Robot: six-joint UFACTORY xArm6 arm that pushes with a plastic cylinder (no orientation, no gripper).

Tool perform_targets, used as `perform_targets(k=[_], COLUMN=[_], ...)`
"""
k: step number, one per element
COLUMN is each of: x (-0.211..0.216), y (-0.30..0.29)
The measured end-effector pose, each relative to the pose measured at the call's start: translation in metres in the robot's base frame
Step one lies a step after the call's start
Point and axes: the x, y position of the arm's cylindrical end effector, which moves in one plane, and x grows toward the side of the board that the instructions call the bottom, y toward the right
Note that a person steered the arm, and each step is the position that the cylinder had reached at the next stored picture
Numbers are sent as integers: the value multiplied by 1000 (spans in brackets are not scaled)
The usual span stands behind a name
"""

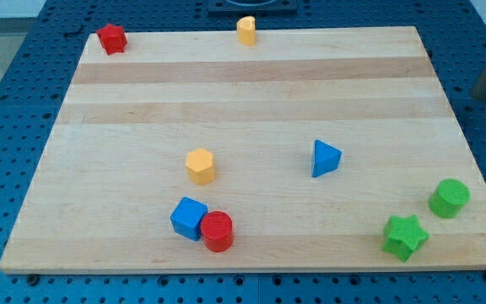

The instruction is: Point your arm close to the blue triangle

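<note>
The blue triangle (325, 158) lies on the wooden board (251, 93), a little right of the middle. A blurred grey rod shows at the view's right edge, off the board. Its lower end, my tip (479, 96), is far to the right of the blue triangle and above it in the view. It touches no block.
A yellow hexagon (200, 165) sits left of the triangle. A blue cube (189, 218) touches a red cylinder (217, 231) at bottom left. A green star (405, 237) and a green cylinder (450, 198) sit at bottom right. A red block (111, 39) and a yellow block (245, 29) sit at the top edge.
</note>
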Motion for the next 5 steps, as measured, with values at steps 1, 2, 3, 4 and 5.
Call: perform_targets(k=[1, 2, 3, 4, 5], x=[41, 72, 80, 83, 111], y=[-2, -20, -74, -136, -180])
